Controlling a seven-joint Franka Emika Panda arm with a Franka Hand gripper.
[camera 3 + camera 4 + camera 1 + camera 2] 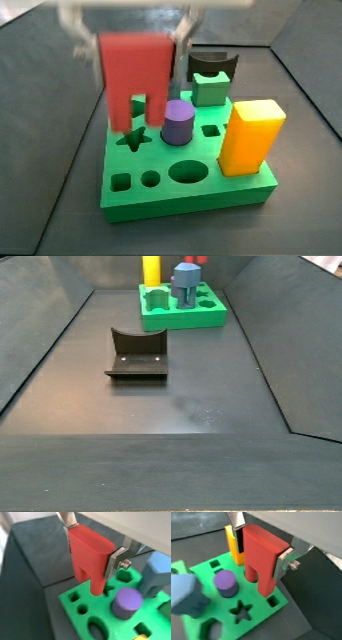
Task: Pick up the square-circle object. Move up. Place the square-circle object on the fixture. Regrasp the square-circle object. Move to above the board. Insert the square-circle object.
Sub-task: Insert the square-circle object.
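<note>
The square-circle object is a red peg with two prongs at its lower end, and my gripper is shut on it. The silver fingers press on its two sides, as both wrist views show. It hangs upright over the green board, prongs pointing down near the holes; whether they touch the board I cannot tell. In a side view the peg and the gripper are blurred above the board, by the star hole. The fixture stands on the floor, apart from the board.
A purple cylinder and a tall yellow block stand in the board close to the peg. A blue piece also rises from the board. In a side view a green cube sits at the board's back. Dark walls surround the floor.
</note>
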